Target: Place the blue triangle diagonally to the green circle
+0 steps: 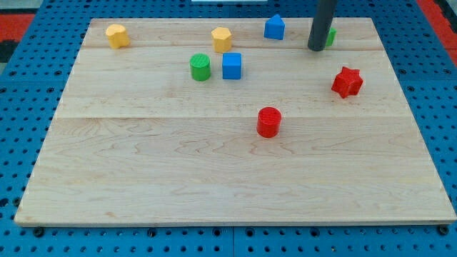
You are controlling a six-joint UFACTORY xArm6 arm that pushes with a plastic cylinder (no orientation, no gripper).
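Wooden board [214,178]: pale, planked, lying on a blue pegboard surface [21,86]; serves as the landmark for all entries below.
Dark rod: enters from the view's top, above the board's upper right part; my tip [315,48] rests on the board, touching or just beside a green block [332,36], mostly hidden behind the rod, shape not discernible; no jaws on this rig, so nothing is grasped.
Red cylinder [269,122]: right of the board's centre.
Red star-like block [347,82]: board's right side, below my tip.
Blue cube [231,66]: upper middle.
Green circle [201,67]: a cylinder just left of the blue cube, apart from it.
Blue triangle [275,27]: pointed-top block at the board's upper edge, left of my tip, well apart from the green circle.
Yellow block [222,39]: above the blue cube.
Yellow block [117,35]: board's upper left corner.
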